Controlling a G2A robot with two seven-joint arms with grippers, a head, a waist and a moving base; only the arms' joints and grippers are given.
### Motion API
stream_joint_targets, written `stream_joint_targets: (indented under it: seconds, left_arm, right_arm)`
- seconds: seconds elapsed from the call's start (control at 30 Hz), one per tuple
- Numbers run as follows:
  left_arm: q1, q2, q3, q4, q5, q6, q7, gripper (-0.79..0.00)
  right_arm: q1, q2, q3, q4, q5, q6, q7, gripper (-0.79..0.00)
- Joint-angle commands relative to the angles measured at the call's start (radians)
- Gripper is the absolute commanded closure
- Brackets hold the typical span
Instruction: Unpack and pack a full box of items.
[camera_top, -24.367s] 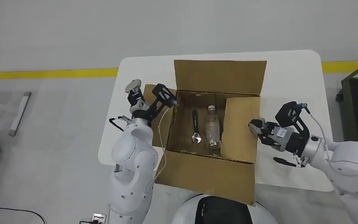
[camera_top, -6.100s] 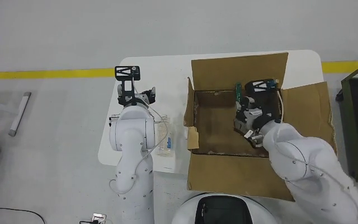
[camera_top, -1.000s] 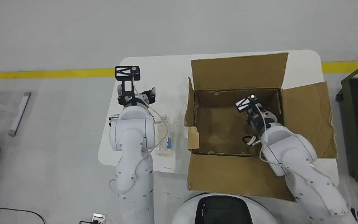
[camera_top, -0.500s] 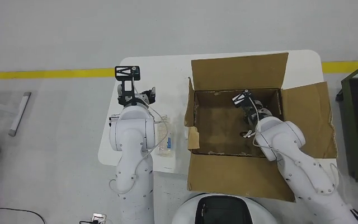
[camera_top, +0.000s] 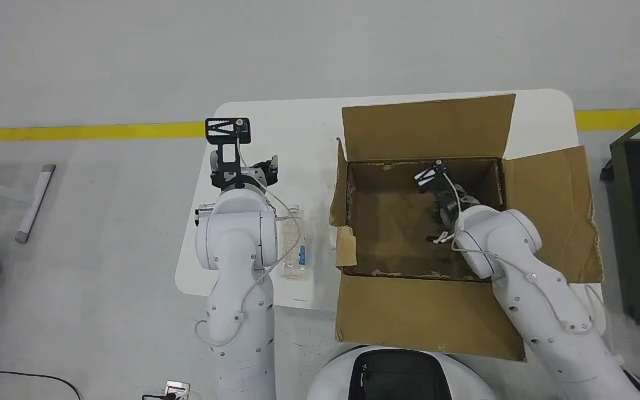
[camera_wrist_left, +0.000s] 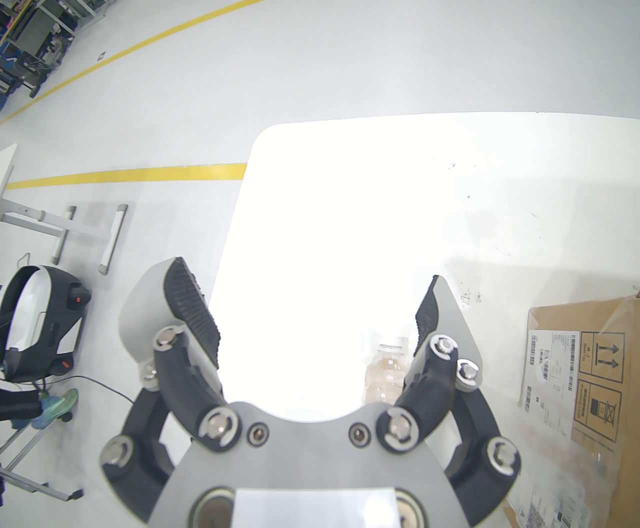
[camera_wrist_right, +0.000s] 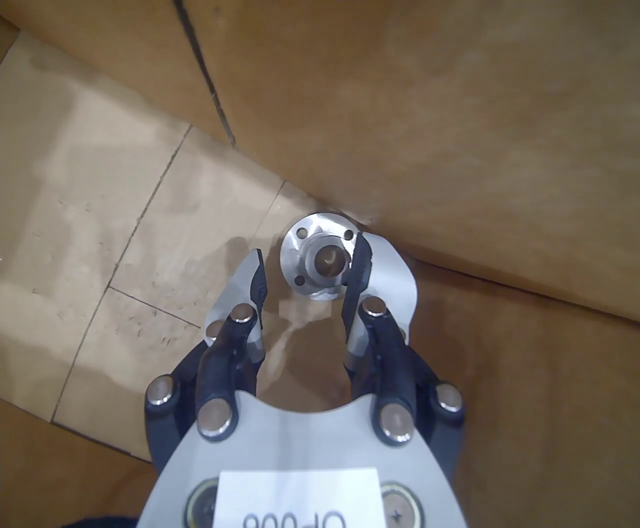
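One metal flange (camera_wrist_right: 320, 260) is left in the box (camera_top: 425, 125), by its far wall; the right gripper (camera_wrist_right: 310, 250) is spread either side of it, not pinching. Bottle (camera_top: 296, 250) already lies on the table (camera_top: 290, 130) left of the box, the left gripper (camera_wrist_left: 305, 274) spread and empty

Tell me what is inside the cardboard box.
Inside the cardboard box a round metal flange lies on the floor by a wall, with the open right pincer straddling it. In the top view the right arm covers part of the floor, so anything beneath it is hidden.
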Motion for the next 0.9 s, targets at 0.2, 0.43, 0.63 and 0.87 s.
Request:
stream_joint_targets:
  seconds: [0.2, 0.43, 0.63, 0.87]
  left_arm:
    - [0.000, 0.000, 0.000, 0.000, 0.000, 0.000, 0.000, -0.785]
    - [0.000, 0.000, 0.000, 0.000, 0.000, 0.000, 0.000, -0.785]
    - [0.000, 0.000, 0.000, 0.000, 0.000, 0.000, 0.000, -0.785]
    - [0.000, 0.000, 0.000, 0.000, 0.000, 0.000, 0.000, -0.785]
  right_arm:
    - [-0.018, -0.002, 0.011, -0.040, 0.095, -0.059, 0.020, -0.385]
    - [-0.045, 0.005, 0.053, -0.137, 0.157, -0.105, 0.043, -0.416]
    - [-0.043, 0.009, 0.076, -0.120, 0.088, -0.072, 0.022, -0.471]
    - [0.001, 0.004, 0.046, -0.032, 0.053, -0.057, 0.000, -0.477]
